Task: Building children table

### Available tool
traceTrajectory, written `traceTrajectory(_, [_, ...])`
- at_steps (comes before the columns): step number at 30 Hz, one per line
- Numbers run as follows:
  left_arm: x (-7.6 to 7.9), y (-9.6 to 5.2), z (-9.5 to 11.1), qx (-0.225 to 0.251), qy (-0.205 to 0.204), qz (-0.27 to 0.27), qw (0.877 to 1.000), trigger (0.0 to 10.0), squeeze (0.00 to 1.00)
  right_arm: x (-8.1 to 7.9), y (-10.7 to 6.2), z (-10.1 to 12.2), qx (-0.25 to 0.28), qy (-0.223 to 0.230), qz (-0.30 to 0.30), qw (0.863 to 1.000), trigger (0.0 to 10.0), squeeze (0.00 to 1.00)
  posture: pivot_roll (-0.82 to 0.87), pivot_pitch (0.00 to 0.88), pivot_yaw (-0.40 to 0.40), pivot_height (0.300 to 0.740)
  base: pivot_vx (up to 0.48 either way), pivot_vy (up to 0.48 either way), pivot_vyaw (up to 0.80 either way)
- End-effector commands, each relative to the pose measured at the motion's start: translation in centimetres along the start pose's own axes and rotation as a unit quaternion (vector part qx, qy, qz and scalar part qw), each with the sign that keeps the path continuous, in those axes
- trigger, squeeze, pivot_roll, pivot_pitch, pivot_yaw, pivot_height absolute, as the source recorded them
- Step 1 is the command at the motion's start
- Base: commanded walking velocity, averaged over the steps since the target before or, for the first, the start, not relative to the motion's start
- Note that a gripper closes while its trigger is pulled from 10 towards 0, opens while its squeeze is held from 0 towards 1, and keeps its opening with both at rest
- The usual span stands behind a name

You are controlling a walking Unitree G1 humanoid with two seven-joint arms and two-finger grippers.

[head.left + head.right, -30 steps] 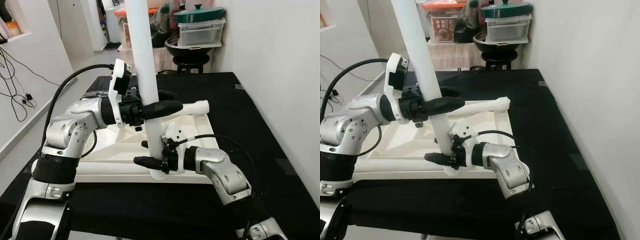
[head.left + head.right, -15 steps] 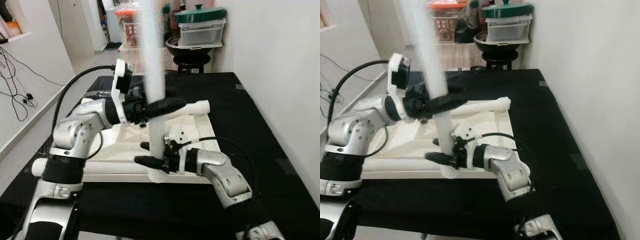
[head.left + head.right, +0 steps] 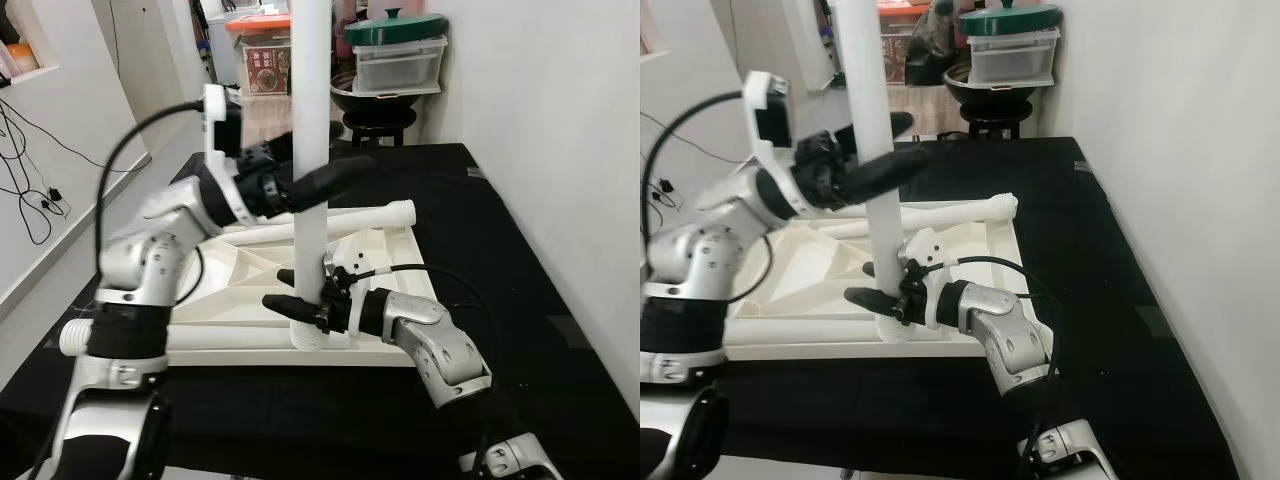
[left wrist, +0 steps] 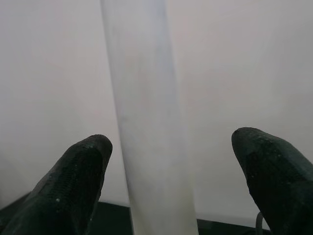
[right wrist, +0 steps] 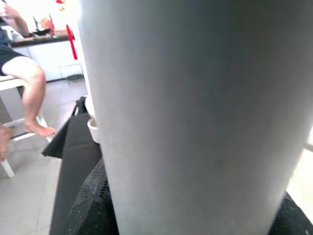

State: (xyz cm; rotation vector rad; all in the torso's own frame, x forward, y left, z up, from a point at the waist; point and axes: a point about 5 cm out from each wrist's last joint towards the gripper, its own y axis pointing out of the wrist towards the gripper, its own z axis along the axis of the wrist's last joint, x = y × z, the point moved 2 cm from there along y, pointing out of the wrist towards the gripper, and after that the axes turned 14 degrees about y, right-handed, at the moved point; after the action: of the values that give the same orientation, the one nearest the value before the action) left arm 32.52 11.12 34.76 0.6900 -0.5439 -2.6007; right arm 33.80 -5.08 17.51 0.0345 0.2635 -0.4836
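Black cloth-covered work surface (image 3: 480,240) runs along a white wall, with the white children's tabletop (image 3: 240,290) lying upside down on it, ribbed underside facing up. One white leg (image 3: 385,213) lies flat across the far edge of the tabletop. Another white leg (image 3: 310,120) stands upright at the tabletop's near edge, its threaded bottom end at the rim near the middle.

Left arm reaches in from the left at mid height. Left gripper (image 3: 325,175) sits around the upright leg about halfway up; in the left wrist view the fingers (image 4: 73,176) are spread wide with the leg (image 4: 146,117) between them, near one finger, gaps visible, so not clamped. Right gripper (image 3: 292,298) is low, at the base of the upright leg, black fingers (image 3: 865,297) closed on either side of it; right wrist view has the leg (image 5: 195,112) pressed up close against the fingers, so it is holding the leg.

Behind the work surface: black stool with a dark bowl and a clear container with a green lid (image 3: 395,28), orange-lidded box (image 3: 262,22) further left. In the right wrist view, a person's bare leg (image 5: 27,83) on a white stool in the background.
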Motion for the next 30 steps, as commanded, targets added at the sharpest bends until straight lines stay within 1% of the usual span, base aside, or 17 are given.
traceTrajectory(1, [-0.5, -0.5, 1.2, 0.008, 0.02, 0.009, 1.0, 10.0, 1.0, 0.6, 0.0, 1.0, 0.021, 0.005, -0.02, 1.0, 0.0, 0.0, -0.13, 0.0, 0.065, 0.74, 0.0, 0.0, 0.0])
traceTrajectory(3, [-1.2, -1.9, 2.6, 0.011, 0.043, 0.029, 0.999, 10.0, 1.0, 2.2, -0.8, 2.5, 0.073, 0.041, -0.062, 0.995, 0.0, 0.0, -0.12, 0.0, 0.06, 0.74, 0.0, 0.0, 0.0])
traceTrajectory(7, [-1.5, -2.8, 3.1, 0.006, 0.057, 0.046, 0.997, 10.0, 1.0, 2.9, -1.5, 3.7, 0.11, 0.058, -0.074, 0.989, 0.0, 0.0, -0.12, 0.0, 0.06, 0.74, 0.0, 0.0, 0.0])
traceTrajectory(8, [-1.6, -3.3, 3.1, 0.003, 0.061, 0.059, 0.996, 10.0, 0.0, 3.1, -1.9, 4.2, 0.127, 0.062, -0.078, 0.987, 0.6, 0.0, -0.12, 0.0, 0.059, 0.74, 0.0, 0.0, 0.0])
traceTrajectory(10, [-1.7, -3.6, 3.2, 0.002, 0.063, 0.068, 0.996, 10.0, 0.0, 3.3, -2.1, 4.5, 0.137, 0.064, -0.081, 0.985, 0.6, 0.0, -0.12, 0.0, 0.059, 0.74, 0.0, 0.0, 0.0])
traceTrajectory(11, [-1.8, -4.0, 3.0, -0.001, 0.064, 0.08, 0.995, 10.0, 0.0, 3.7, -2.5, 5.0, 0.155, 0.069, -0.092, 0.981, 10.0, 0.0, -0.12, 0.0, 0.059, 0.74, 0.0, 0.0, 0.0])
traceTrajectory(15, [-1.8, -4.4, 2.8, -0.003, 0.064, 0.09, 0.994, 10.0, 0.0, 4.1, -2.9, 5.5, 0.171, 0.074, -0.104, 0.977, 10.0, 0.0, -0.12, 0.0, 0.059, 0.74, 0.0, 0.0, 0.0])
traceTrajectory(19, [-2.1, -5.2, 1.5, -0.013, 0.067, 0.147, 0.987, 10.0, 0.0, 4.6, -3.4, 6.4, 0.199, 0.082, -0.119, 0.969, 10.0, 0.0, -0.12, 0.0, 0.055, 0.74, 0.0, 0.0, 0.0])
traceTrajectory(20, [-2.7, -6.9, -1.2, -0.044, 0.037, 0.223, 0.973, 10.0, 0.0, 4.2, -3.4, 6.0, 0.196, 0.064, -0.125, 0.97, 10.0, 0.0, -0.13, 0.008, 0.07, 0.74, 0.0, 0.0, 0.0])
traceTrajectory(21, [-2.7, -6.9, -1.2, -0.044, 0.037, 0.223, 0.973, 10.0, 0.0, 4.2, -3.4, 6.0, 0.196, 0.064, -0.125, 0.97, 10.0, 0.0, -0.13, 0.008, 0.07, 0.74, 0.0, 0.0, 0.0])
traceTrajectory(23, [-1.9, -10.5, -7.2, -0.134, -0.014, 0.329, 0.935, 10.0, 0.0, 2.9, -3.4, 4.9, 0.187, 0.01, -0.137, 0.973, 10.0, 0.0, -0.14, 0.025, 0.073, 0.74, 0.0, 0.0, 0.0])
traceTrajectory(24, [-1.9, -10.5, -7.2, -0.134, -0.014, 0.329, 0.935, 10.0, 0.0, 2.9, -3.4, 4.9, 0.187, 0.01, -0.137, 0.973, 10.0, 0.0, -0.14, 0.025, 0.073, 0.74, 0.0, 0.0, 0.0])
traceTrajectory(25, [-0.5, -11.7, -9.4, -0.17, -0.033, 0.352, 0.92, 10.0, 0.0, 2.3, -3.6, 4.1, 0.178, 0.002, -0.133, 0.975, 10.0, 0.0, -0.14, 0.039, 0.075, 0.74, 0.0, 0.0, 0.0])
traceTrajectory(26, [-0.5, -11.7, -9.4, -0.17, -0.033, 0.352, 0.92, 10.0, 0.0, 2.3, -3.6, 4.1, 0.178, 0.002, -0.133, 0.975, 10.0, 0.0, -0.14, 0.039, 0.075, 0.74, 0.0, 0.0, 0.0])
traceTrajectory(27, [1.6, -12.0, -10.9, -0.197, -0.047, 0.347, 0.916, 10.0, 0.0, 2.0, -3.9, 3.4, 0.167, 0.009, -0.127, 0.978, 10.0, 0.0, -0.13, 0.05, 0.074, 0.74, 0.0, 0.0, 0.0])
traceTrajectory(28, [1.6, -12.0, -10.9, -0.197, -0.047, 0.347, 0.916, 10.0, 0.0, 2.0, -3.9, 3.4, 0.167, 0.009, -0.127, 0.978, 10.0, 0.0, -0.13, 0.05, 0.074, 0.74, 0.0, 0.0, 0.0])
traceTrajectory(30, [5.9, -11.9, -12.7, -0.238, -0.071, 0.309, 0.918, 10.0, 0.0, 1.1, -4.8, 2.0, 0.145, 0.024, -0.097, 0.984, 10.0, 0.0, -0.13, 0.08, 0.071, 0.74, 0.0, 0.0, 0.0])
